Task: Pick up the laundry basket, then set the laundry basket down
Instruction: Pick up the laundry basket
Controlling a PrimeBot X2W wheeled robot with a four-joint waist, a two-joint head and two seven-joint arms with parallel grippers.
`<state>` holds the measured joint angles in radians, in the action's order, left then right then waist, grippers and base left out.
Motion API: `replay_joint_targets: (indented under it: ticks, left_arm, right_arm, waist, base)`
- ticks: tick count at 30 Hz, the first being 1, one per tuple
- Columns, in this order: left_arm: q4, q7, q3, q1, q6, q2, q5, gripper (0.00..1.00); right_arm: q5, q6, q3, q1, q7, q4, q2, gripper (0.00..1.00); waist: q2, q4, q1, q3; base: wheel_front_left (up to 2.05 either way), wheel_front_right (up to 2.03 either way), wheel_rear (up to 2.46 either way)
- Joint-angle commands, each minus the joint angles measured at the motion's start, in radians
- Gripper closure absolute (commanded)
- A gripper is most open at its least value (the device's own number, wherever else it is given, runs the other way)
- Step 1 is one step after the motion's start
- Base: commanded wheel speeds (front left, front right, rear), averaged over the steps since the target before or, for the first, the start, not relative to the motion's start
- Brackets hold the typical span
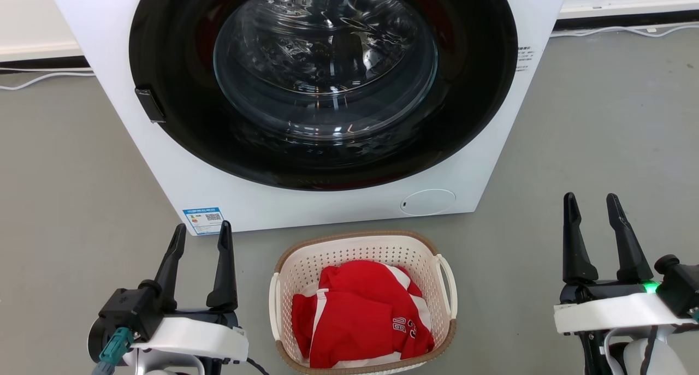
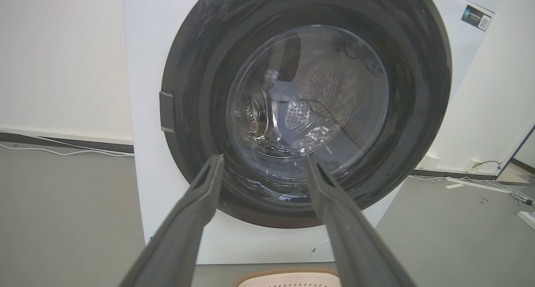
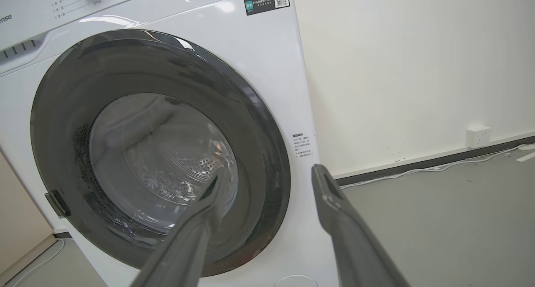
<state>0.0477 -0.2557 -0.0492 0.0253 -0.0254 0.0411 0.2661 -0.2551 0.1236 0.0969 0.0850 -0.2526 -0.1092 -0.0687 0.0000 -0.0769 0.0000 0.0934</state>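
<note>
Left gripper: here it is, the left gripper (image 1: 202, 227), low in front of the washing machine (image 1: 306, 206) by its left corner, fingers spread wide, nothing held.
Left handle: white loop (image 1: 273, 304) on the basket's side, facing that gripper, but well apart from it.
Laundry basket: the laundry basket (image 1: 355, 236) sits on the floor (image 1: 573, 118) right in front of the washing machine, below the door (image 1: 325, 64), with a narrow strip of floor between them.
Load: a red and white garment (image 1: 360, 315) is heaped inside, below the rim.
Right handle: a matching loop (image 1: 449, 285), free and easy to reach.
Right gripper: the right gripper (image 1: 591, 197) is out past the washing machine's right front corner, jaws wide apart, empty, farther from the basket than its partner.
Step in hand: by my reading, the pickup has not begun; both arms must come in first.
Doing it well: bring each gripper in to its own loop, close both together, then lift level so the garment does not slide. Keep clear of the washing machine's front.
Floor: grey, smooth and flat, a good place to set it down again.
Room: pale wall and dark skirting behind the washing machine, a white cable (image 1: 43, 79) trailing to its left and a socket (image 3: 476, 136) on the wall to its right.
</note>
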Motion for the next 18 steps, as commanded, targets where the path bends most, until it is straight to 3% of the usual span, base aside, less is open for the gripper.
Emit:
replay_joint_targets:
  ticks: [1, 18]
  left_arm:
    - [-0.022, -0.006, 0.031, 0.022, 0.005, 0.009, 0.008, 0.0]
    - [0.017, -0.006, -0.003, 0.052, 0.005, 0.009, 0.034, 0.0]
  right_arm:
    - [0.013, 0.007, -0.019, 0.022, -0.009, 0.023, -0.003, 0.0]
    - [-0.008, 0.007, -0.024, 0.029, -0.009, 0.003, -0.012, 0.0]
  waist:
    - [0.0, 0.0, 0.0, 0.002]
    - [0.0, 0.01, 0.0, 0.065]
  base:
    - [0.0, 0.0, 0.0]
    - [0.0, 0.0, 0.0]
